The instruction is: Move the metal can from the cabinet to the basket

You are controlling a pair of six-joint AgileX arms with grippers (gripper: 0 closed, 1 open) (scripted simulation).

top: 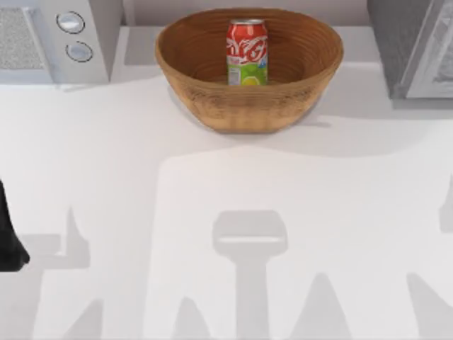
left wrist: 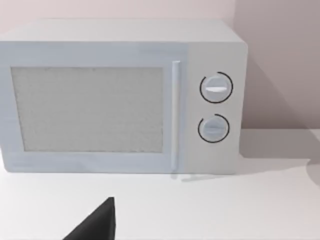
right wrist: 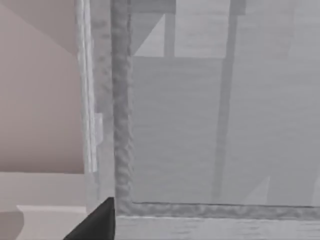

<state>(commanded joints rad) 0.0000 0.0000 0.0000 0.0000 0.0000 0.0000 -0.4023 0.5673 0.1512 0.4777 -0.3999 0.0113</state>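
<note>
Small red soda can (top: 247, 52) with white script, green lower band and yellow lemon mark, standing upright inside the large oval brown wicker basket (top: 212, 106), near its far wall; foot hidden behind the near rim. Dark grey speckled cabinet (top: 396, 42) with paler door panel (right wrist: 225, 125) sitting cut off at the table's far right corner; interior impossible to make out. White microwave (left wrist: 120, 95) with two round dials (left wrist: 216, 88) standing at the far left, partly cropped in the top view. Left arm (top: 8, 234) showing as a black sliver at the left edge, well apart from can and basket; a dark fingertip (left wrist: 97, 224) poking into the left wrist view, grip state impossible to tell. Right gripper's dark fingertip (right wrist: 97, 224) hanging close before the cabinet door; likewise impossible to tell whether released or clenched.
</note>
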